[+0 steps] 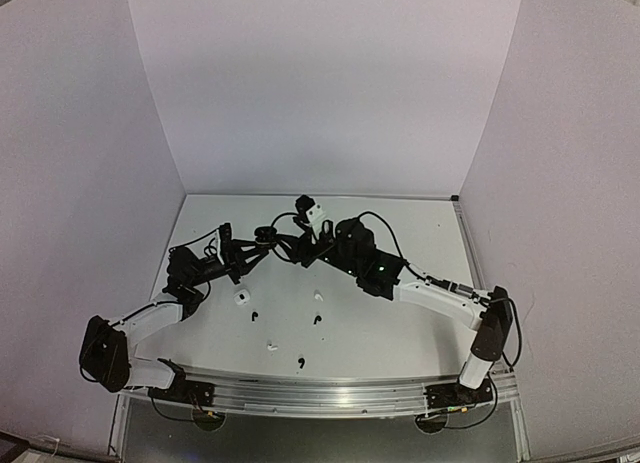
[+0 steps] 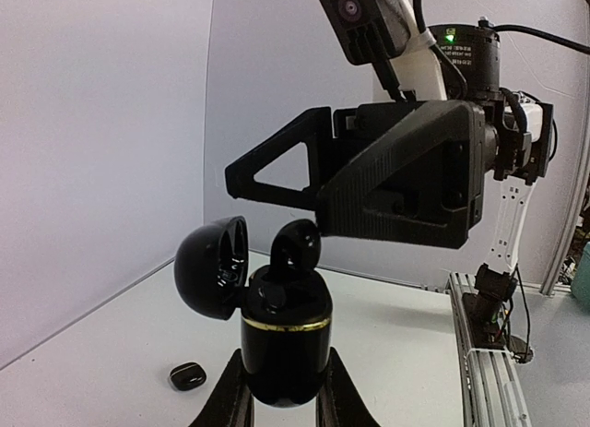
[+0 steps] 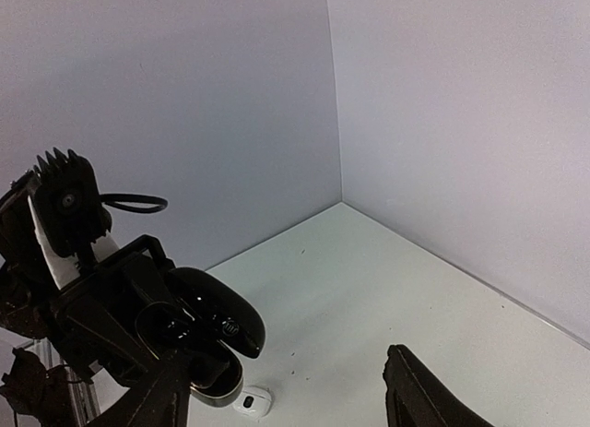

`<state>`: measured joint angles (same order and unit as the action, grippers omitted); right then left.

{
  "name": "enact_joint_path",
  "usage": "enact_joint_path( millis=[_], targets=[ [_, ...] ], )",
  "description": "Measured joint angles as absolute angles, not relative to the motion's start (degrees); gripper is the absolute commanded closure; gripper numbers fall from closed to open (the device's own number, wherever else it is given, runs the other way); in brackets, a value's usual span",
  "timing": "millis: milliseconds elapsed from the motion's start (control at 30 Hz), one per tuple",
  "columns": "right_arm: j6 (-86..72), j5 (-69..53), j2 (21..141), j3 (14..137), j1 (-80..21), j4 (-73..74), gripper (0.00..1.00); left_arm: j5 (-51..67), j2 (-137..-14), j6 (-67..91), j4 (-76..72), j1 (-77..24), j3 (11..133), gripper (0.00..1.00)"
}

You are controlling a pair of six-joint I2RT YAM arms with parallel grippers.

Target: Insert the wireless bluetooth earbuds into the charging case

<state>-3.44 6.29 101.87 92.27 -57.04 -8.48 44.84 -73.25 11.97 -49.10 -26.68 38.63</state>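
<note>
Earbud (image 2: 297, 247) seating, taken from the grip outward. Clamped by the left gripper (image 2: 284, 353) around its lower body: the black charging case (image 2: 286, 326), upright, lid hinged open to one side. Standing in one well, head proud of the rim: the black earbud, seemingly not fully home, though hard to judge from this angle. Just above and behind: the right gripper (image 3: 281, 367), spread wide, holding nothing.

Best to hold the case upright and steady, bring one right fingertip onto the head, press straight down, and avoid the lid.

Further out on the white table (image 3: 396, 261): loose earbuds (image 1: 317, 320), a small white case (image 3: 251, 402), a small black case (image 2: 187, 376). Around it all, plain pale walls (image 1: 320, 93) on three sides.
</note>
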Motion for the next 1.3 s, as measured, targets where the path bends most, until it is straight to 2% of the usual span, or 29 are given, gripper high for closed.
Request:
enact_joint_path(
  millis=[433, 800, 900, 1100, 1300],
  targets=[
    [-3.46, 6.69, 103.44, 94.11, -57.04, -7.35, 0.35, 44.84, -73.32, 11.99, -49.08, -26.68, 38.63, 1.00],
    [-5.41, 5.56, 103.27, 95.81, -57.03, -5.39, 0.25, 43.32, -73.31, 13.17, -48.98, -26.68, 38.63, 1.00],
    [-7.71, 7.34, 101.92, 96.51, -56.94, -2.87, 0.26, 42.03, -73.30, 14.15, -48.77, -26.68, 38.63, 1.00],
    [-18.88, 17.90, 100.13, 101.90, -55.20, 12.95, 0.32, 39.32, -73.09, 15.64, -46.62, -26.68, 38.59, 1.00],
    [-34.35, 21.95, 107.48, 111.10, -53.11, 34.79, 0.45, 36.80, -71.71, 16.40, -44.60, -26.68, 38.06, 1.00]
  ],
)
